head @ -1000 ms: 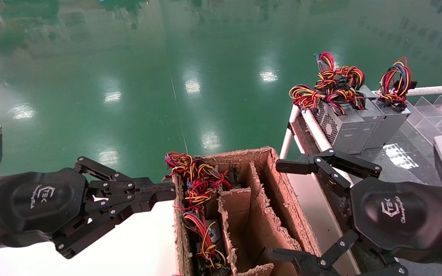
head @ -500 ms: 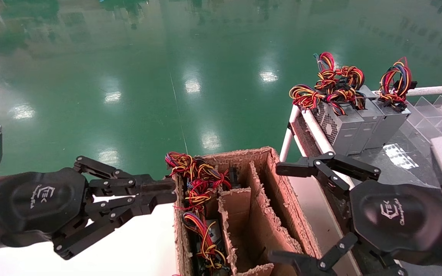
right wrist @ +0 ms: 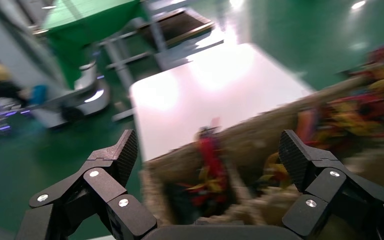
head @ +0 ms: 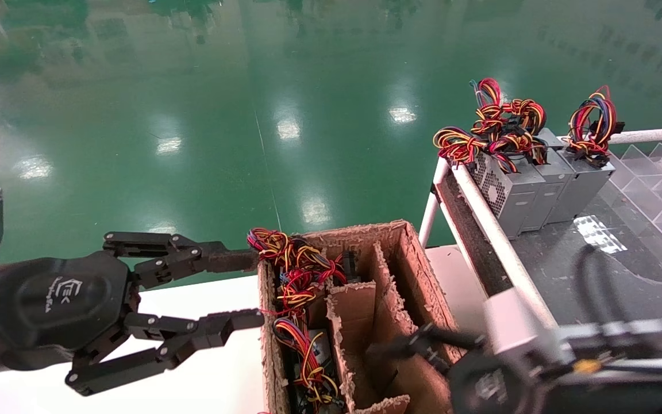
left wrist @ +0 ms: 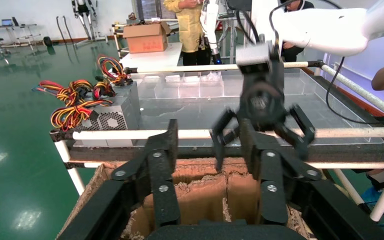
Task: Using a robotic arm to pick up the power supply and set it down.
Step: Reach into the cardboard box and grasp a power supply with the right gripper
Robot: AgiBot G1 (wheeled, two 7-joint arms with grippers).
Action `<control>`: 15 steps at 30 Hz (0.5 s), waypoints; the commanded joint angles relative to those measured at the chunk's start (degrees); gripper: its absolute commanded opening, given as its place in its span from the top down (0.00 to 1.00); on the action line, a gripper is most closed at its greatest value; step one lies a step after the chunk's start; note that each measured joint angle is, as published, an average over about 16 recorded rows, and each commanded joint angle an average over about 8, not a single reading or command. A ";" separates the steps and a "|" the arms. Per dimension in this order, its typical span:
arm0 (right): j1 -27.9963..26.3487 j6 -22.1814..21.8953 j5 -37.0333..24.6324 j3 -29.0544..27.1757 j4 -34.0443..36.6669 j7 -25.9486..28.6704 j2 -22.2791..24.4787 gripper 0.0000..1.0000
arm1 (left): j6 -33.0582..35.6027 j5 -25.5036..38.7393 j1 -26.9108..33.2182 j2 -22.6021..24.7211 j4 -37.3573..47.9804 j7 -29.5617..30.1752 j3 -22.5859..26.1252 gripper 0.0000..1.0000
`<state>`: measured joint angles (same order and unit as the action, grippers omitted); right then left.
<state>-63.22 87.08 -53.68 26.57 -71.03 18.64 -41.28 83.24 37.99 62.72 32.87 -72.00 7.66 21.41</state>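
With both my grippers, left [head: 250, 287] and right [head: 417, 348], spread empty, I'd grab the heavy, rigid power supply [head: 308, 351] by its metal case, not its floppy wires.

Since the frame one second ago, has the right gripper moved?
Yes. The right gripper has swung left and down, off the side of the black-topped table, and now hangs open over the cardboard box.

White "TEK" logo on left claw [head: 250, 290] palm
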 commanded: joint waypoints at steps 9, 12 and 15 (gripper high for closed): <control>-0.06 -1.43 -6.34 4.65 1.27 -1.58 -6.42 1.00 | 0.00 0.00 0.00 0.00 0.00 0.00 0.00 0.00; 0.17 -3.48 -8.60 5.10 0.22 -2.88 -7.46 1.00 | 0.00 0.00 0.00 0.00 0.00 0.00 0.00 0.00; 0.80 -5.80 -10.80 5.44 -1.62 -4.14 -8.25 1.00 | 0.00 0.00 0.00 0.00 0.00 0.00 0.00 0.00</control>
<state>-62.24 81.49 -64.08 31.95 -72.54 14.98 -49.30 83.23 37.98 62.72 32.86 -72.00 7.66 21.41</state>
